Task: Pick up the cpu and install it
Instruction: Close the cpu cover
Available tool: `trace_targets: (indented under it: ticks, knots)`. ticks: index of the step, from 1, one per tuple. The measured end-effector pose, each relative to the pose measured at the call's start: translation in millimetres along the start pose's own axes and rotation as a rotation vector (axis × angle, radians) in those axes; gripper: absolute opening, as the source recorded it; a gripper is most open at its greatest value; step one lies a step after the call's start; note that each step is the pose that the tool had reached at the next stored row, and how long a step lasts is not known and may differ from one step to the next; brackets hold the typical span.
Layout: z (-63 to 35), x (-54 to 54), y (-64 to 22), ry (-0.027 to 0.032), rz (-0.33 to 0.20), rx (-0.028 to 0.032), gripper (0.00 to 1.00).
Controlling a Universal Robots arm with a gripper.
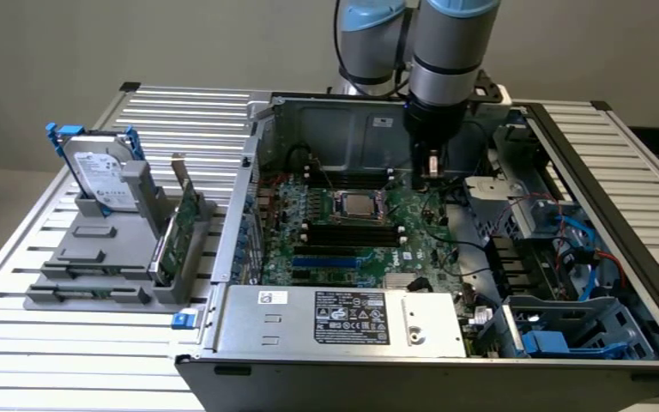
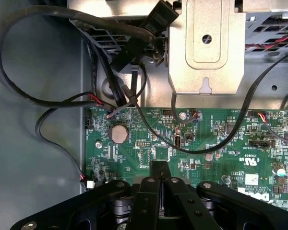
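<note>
Broadly, a slatted counter (image 1: 78,360) carries an open computer case (image 1: 421,386), and the arm (image 1: 453,51) reaches into it from twelve o'clock. A green circuit board (image 1: 341,257) covers the case floor. At nine o'clock of the case, a hard drive (image 1: 99,176) stands upright in a grey rack (image 1: 89,257). The pincer (image 1: 431,178) hangs just above the board, its fingers (image 2: 156,170) pressed together and gripping nothing. The cpu (image 1: 356,204) lies in the metal-framed socket (image 1: 336,206) mid-board, at about eight o'clock of the pincer and apart from it.
</note>
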State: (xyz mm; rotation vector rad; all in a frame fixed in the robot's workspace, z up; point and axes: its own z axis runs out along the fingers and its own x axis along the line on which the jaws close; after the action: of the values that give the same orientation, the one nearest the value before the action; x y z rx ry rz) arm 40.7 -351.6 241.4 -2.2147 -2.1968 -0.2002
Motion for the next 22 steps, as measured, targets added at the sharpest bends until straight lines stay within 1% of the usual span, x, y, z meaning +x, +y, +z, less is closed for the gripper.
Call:
trace_targets:
  ticks: [5,7,11,15,18,22]
  knots:
    - [-1.0,0.1,-5.1,0.0024,0.002,0.0139,0.11]
    - [-2.0,0.1,-7.8,0.0045,0.003,0.0202,0.11]
    - [-4.1,0.3,-13.6,0.0102,0.004,0.0345,0.11]
    - [-5.4,0.4,-19.0,0.0143,0.006,0.0493,0.11]
    - [-6.0,0.3,-23.0,0.0149,0.007,0.0579,0.11]
    - [-6.3,0.3,-27.7,0.0150,0.008,0.0666,0.11]
